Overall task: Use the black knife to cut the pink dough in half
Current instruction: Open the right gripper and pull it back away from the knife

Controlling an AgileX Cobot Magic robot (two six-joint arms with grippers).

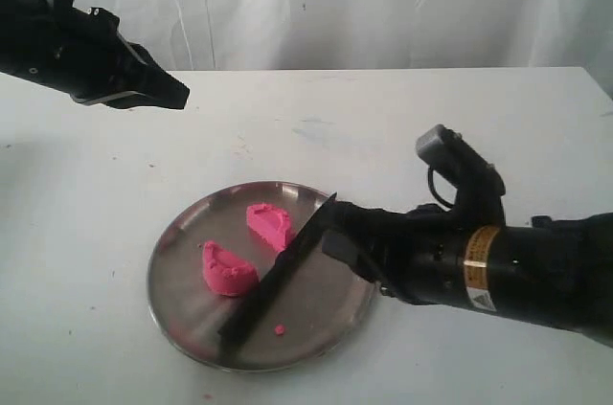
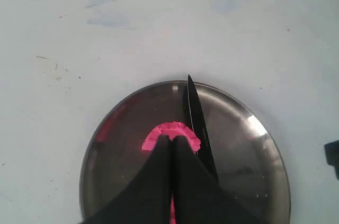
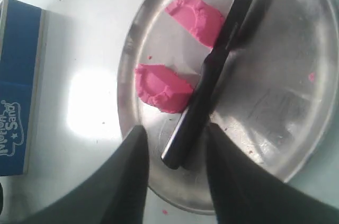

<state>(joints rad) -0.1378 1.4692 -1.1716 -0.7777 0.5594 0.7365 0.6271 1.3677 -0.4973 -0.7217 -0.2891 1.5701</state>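
The pink dough lies in two half-moon pieces (image 1: 270,223) (image 1: 226,271) on the steel plate (image 1: 182,276). In the right wrist view the pieces (image 3: 198,17) (image 3: 159,86) sit beside the black knife (image 3: 212,70). The knife (image 1: 278,276) lies slanted across the plate, next to both halves. My right gripper (image 1: 330,228) is open at the plate's right rim, and nothing is between its fingers (image 3: 139,144). My left gripper (image 1: 182,96) hangs high at the far left, shut and empty. In the left wrist view its shut fingertips (image 2: 170,138) cover part of one dough piece (image 2: 183,127).
A tiny pink crumb (image 1: 280,329) lies on the plate on the knife's other side. A blue box (image 3: 18,86) stands on the white table beyond the plate's rim, seen only in the right wrist view. White cloth hangs behind the table.
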